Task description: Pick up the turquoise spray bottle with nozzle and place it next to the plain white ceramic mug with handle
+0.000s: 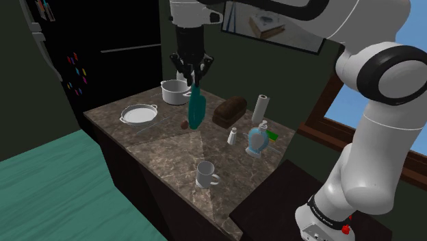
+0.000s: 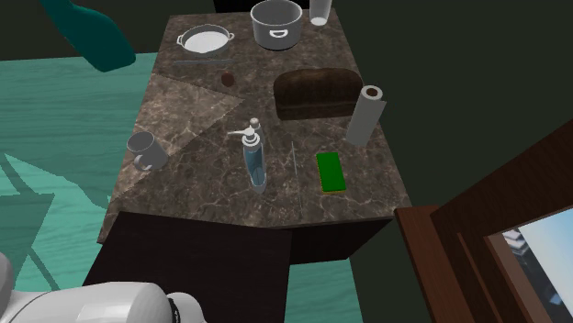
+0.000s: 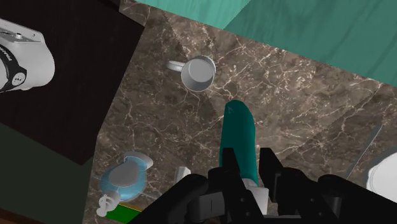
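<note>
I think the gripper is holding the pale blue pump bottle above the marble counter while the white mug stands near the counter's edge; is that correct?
Not quite: the gripper is shut on the turquoise spray bottle, as the shoulder view shows. The pale blue pump bottle stands on the counter. The rest holds: the white mug stands near the counter's edge.

The nozzle of the spray bottle [image 3: 238,137] is hidden inside the gripper [image 3: 249,165]; a pan [image 3: 385,179] beside the gripper is cut off.
</note>
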Robot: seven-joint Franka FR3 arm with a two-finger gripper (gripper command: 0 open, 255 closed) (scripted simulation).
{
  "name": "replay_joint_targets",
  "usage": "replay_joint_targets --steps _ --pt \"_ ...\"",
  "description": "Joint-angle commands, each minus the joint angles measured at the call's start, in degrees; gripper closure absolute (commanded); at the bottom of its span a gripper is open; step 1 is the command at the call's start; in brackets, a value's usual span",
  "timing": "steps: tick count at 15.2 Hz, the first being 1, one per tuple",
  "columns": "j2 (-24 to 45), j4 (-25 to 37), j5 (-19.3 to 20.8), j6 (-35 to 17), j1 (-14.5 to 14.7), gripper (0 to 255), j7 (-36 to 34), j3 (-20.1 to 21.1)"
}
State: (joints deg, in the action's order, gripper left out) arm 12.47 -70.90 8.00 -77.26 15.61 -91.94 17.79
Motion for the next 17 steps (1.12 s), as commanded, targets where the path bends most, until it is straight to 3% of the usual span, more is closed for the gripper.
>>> replay_joint_targets --steps 1,17 --pt "-0.75 -2.70 -0.27 -2.03 -0.26 255 -0.05 -0.05" --pt "-4.11 -19.64 -1.32 -15.76 -1.39 255 -0.43 -0.41"
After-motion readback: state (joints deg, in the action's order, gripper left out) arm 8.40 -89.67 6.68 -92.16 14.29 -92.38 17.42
